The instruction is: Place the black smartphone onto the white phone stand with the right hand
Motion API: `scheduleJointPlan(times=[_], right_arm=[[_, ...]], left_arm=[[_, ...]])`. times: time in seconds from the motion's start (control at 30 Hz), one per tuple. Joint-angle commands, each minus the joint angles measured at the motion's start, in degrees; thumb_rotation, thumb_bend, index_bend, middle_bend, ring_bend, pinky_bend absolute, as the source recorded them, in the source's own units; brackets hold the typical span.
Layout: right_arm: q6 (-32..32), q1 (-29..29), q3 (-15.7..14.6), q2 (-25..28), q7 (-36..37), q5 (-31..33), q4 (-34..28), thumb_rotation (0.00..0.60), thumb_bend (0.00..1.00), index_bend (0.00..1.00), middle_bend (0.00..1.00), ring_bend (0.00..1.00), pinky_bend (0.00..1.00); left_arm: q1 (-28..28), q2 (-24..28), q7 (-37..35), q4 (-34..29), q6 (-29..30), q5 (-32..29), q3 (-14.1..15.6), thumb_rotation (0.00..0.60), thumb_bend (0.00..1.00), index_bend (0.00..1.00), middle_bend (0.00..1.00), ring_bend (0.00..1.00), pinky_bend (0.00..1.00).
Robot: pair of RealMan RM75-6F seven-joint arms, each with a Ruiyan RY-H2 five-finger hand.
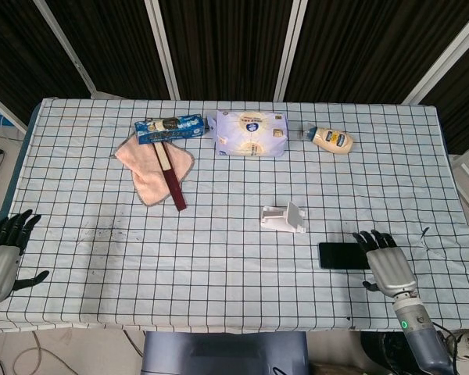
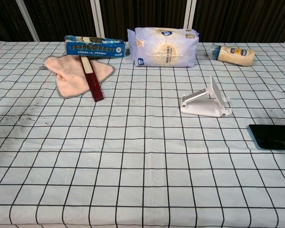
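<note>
So the black smartphone (image 1: 348,255) is seen lying flat on the checked tablecloth (image 1: 219,258), apart from the white phone stand (image 1: 284,219) further back. Only the head view catches the hands: the right hand (image 1: 387,266) is spread with nothing in it, and its fingertips (image 1: 367,237) are right over the phone's right end; actual contact can't be told. The left hand (image 1: 3,251) is also spread, fingers empty, at the table's near-left edge. In the chest view no hands are caught, just the phone cut off at the frame edge, to the right of the stand.
</note>
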Motion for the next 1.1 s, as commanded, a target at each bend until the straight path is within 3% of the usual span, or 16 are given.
scheduleJointPlan(times=[0.03, 0.3, 1.1], right_arm=[[-1.87, 1.29, 0.38, -1.44, -1.94, 2.20, 0.51, 0.600, 0.15, 0.15, 0.18, 0.14, 0.16], [-4.36, 3.23, 1.74, -4.00, -3.75, 7.05, 2.07, 0.600, 0.17, 0.22, 0.24, 0.21, 0.16], [-5.82, 6.63, 2.76, -8.96, -6.78, 14.48, 4.67, 0.600, 0.21, 0.28, 0.25, 0.21, 0.16]], left_arm=[[-0.10, 0.07, 0.04, -0.09, -0.26, -0.10, 0.04, 0.600, 0.00, 0.00, 0.00, 0.00, 0.00], [-0.22, 0.25, -0.18, -0.33, -0.70, -0.52, 0.01, 0.600, 0.00, 0.00, 0.00, 0.00, 0.00], [-0.49, 0.67, -0.53, -0.79, -1.60, -1.33, -0.02, 0.600, 0.00, 0.00, 0.00, 0.00, 0.00]])
